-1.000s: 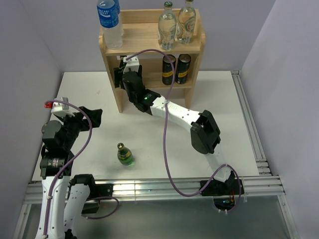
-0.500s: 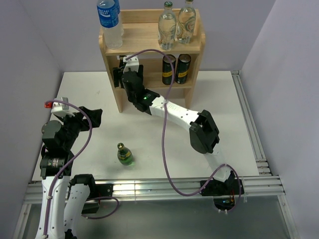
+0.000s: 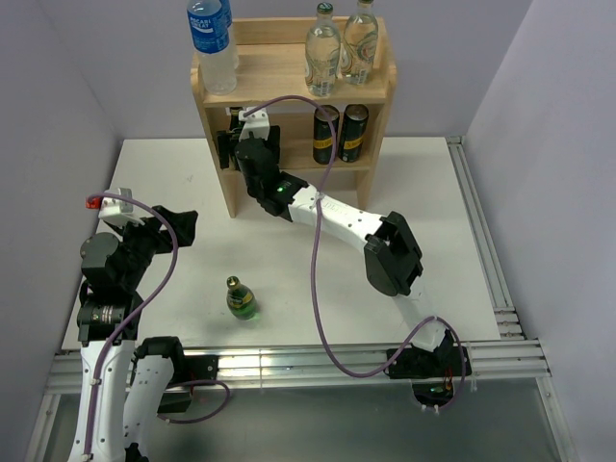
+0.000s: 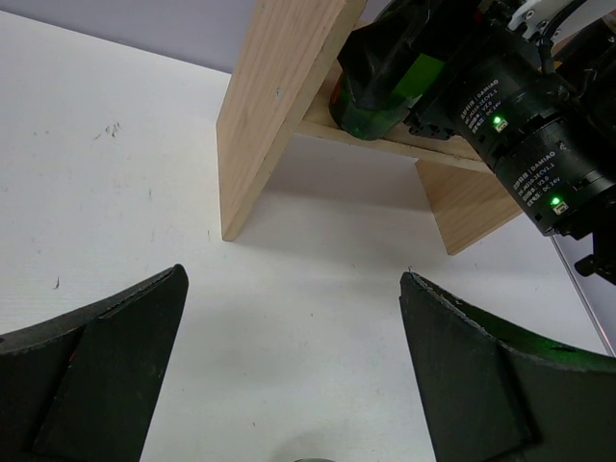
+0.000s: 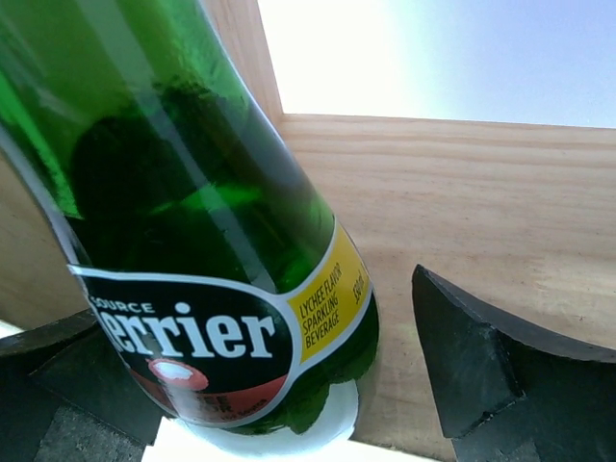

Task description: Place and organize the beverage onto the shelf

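On shelf (image 3: 274, 69) lower tier, green bottle (image 5: 192, 192) upright, base down

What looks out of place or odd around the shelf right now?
Nothing is spilled or toppled. The misfits are the two tall, blue-labelled water bottles at the left of the top tier of the shelf, the only plastic ones there. One green bottle stands alone on the table.

The green bottle (image 5: 192, 192) by my right fingers (image 5: 500, 375) is glossy, smooth glass, and its printed label (image 5: 221, 337) is just as shiny. My fingers are matt black plastic. The shelf (image 5: 462, 192) is pale bare wood, matt, with fine grain. The table (image 4: 115, 192) is matt white and faintly scuffed.
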Available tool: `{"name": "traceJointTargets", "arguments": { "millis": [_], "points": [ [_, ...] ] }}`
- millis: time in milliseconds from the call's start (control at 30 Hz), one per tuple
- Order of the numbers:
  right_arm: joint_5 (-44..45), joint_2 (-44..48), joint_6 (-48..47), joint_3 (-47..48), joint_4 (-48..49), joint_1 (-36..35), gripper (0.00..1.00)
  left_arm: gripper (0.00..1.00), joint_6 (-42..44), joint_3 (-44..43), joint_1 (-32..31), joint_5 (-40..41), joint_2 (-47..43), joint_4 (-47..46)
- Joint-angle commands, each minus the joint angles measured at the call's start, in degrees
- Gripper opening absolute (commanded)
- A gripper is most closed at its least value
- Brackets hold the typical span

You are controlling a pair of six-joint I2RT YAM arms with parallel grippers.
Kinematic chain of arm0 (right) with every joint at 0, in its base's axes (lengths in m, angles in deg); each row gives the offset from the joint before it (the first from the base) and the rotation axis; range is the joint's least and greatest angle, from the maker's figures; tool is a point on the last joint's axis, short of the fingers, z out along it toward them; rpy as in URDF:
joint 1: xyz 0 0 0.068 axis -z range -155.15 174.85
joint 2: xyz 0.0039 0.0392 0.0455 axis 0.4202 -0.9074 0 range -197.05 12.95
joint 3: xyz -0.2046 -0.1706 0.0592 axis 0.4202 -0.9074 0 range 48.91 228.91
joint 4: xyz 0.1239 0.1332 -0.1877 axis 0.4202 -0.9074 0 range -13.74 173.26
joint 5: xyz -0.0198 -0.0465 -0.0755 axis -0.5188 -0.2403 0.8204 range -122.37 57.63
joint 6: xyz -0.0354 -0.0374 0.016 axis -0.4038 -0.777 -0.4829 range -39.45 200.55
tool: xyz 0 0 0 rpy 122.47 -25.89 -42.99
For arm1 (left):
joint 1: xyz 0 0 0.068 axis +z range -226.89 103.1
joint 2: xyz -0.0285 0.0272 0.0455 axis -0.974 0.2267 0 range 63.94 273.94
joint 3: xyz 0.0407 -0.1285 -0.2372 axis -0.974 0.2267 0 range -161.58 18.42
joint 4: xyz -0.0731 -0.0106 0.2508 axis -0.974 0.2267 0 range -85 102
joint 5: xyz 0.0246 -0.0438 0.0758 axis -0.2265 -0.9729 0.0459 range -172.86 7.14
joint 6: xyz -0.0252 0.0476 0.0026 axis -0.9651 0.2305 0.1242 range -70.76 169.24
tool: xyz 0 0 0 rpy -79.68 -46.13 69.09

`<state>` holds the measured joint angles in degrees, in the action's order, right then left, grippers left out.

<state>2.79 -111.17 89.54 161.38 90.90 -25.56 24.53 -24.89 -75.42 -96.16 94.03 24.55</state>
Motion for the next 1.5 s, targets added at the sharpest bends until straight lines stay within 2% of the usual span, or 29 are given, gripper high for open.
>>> {"name": "traceJointTargets", "arguments": {
  "millis": [0,333,1067,1467],
  "points": [
    [1.67,1.32,0.41,-0.31,1.23,3.22,1.00,0.99,0.10,-0.37,0.37,-1.20,-0.55,-2.59],
    [0.09,5.11,-0.29,-5.59,2.91,2.69,1.00,0.99,0.19,-0.37,0.46,-1.03,-0.64,-2.59],
    [-8.61,8.89,-3.19,-10.42,6.60,1.90,1.00,0.99,0.10,-0.28,0.72,-1.29,-0.73,-2.68],
    [-8.97,12.05,-4.34,-12.62,8.00,0.67,1.00,0.99,0.10,-0.28,0.90,-1.12,-0.99,-2.76]
  ]
}}
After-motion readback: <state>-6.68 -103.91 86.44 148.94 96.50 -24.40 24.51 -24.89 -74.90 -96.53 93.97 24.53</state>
